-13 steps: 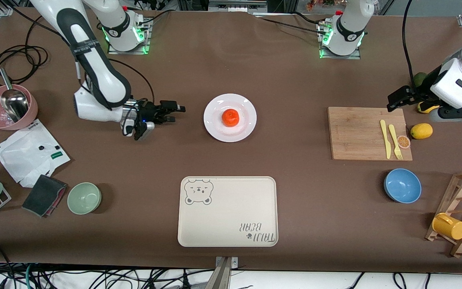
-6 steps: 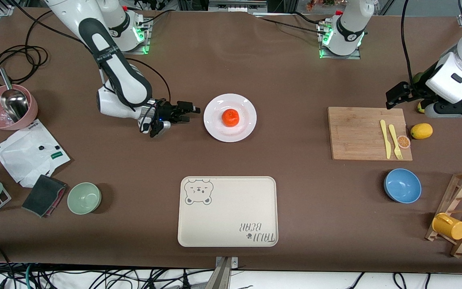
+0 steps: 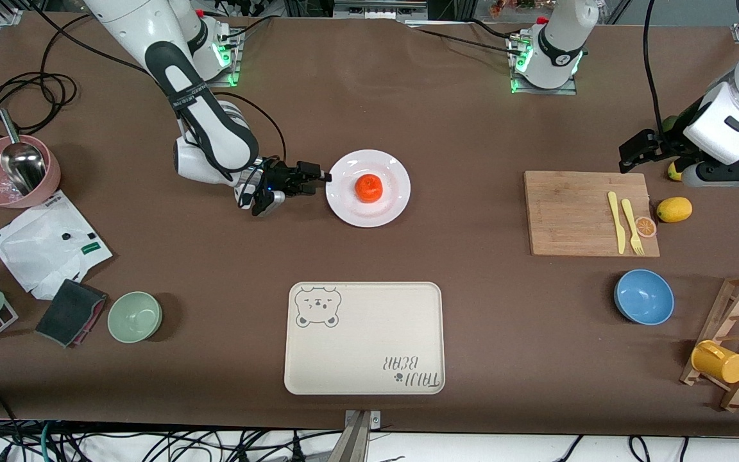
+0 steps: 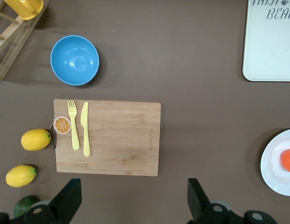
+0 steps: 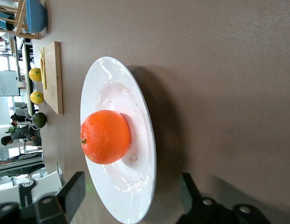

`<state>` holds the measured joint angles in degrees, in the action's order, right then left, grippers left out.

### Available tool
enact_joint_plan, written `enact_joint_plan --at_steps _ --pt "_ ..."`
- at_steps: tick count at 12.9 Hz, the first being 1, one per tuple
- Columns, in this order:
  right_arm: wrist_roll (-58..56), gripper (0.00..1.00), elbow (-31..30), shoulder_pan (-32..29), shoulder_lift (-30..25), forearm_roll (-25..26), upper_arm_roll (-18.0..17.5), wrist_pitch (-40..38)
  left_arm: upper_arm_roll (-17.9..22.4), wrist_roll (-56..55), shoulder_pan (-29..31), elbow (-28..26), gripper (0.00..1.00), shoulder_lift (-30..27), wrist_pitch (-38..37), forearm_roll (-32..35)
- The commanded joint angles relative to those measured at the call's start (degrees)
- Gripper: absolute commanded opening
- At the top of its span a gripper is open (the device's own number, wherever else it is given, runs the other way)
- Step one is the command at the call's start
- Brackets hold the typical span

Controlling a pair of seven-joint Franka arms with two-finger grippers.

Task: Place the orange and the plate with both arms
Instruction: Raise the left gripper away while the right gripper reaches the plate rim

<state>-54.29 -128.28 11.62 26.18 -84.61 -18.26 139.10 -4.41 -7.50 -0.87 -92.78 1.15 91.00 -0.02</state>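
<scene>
Right gripper (image 3: 314, 178) has been advanced to the round glossy white plate (image 3: 395, 205) rim, fingers spread.
Small round orange (image 3: 368, 187) is seated mid-frame on it; open left gripper (image 3: 634, 154) is parked upper right, waiting.

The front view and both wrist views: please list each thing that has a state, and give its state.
orange: resting on the plate, not held.
plate: flat on the table, the orange on it.
right end effector: open, low at the plate's rim, touching nothing visible.
left end effector: open, empty, over the table beside the cutting board; this arm waits.
cutting board: flat, carrying fork, knife and an orange slice.
tray: flat.
yellow cup: lying on the wooden rack.
</scene>
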Motion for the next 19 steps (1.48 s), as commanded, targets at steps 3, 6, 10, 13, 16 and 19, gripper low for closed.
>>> enact_joint_plan --at_steps 3,6,10,13,16,19 --pt "-2.40 0.70 0.31 0.51 0.72 -1.70 -0.29 1.70 0.10 0.82 -0.27 0.93 1.00 -0.36 -1.70 0.54" --pt "-4.59 0.65 0.31 1.47 1.51 -4.32 -0.29 1.79 0.02 0.82 -0.27 0.93 1.00 -0.36 -2.32 0.54" --pt "-6.53 0.53 0.75 2.09 2.21 -6.62 -0.29 1.79 0.02 0.82 -0.36 0.93 1.00 -0.36 -2.32 0.63" --pt "-6.88 0.47 0.84 2.53 2.74 -6.62 -0.29 1.79 0.02 0.82 -0.36 0.93 1.00 -0.27 -2.32 0.54" --pt "-9.25 0.44 1.01 2.53 3.53 -7.76 -0.20 1.79 0.02 0.82 -0.36 0.93 1.00 -0.36 -2.32 0.63" --pt "-9.87 0.39 1.01 2.53 3.62 -8.29 -0.20 1.79 0.02 0.82 -0.36 0.93 1.00 -0.27 -2.32 0.63"
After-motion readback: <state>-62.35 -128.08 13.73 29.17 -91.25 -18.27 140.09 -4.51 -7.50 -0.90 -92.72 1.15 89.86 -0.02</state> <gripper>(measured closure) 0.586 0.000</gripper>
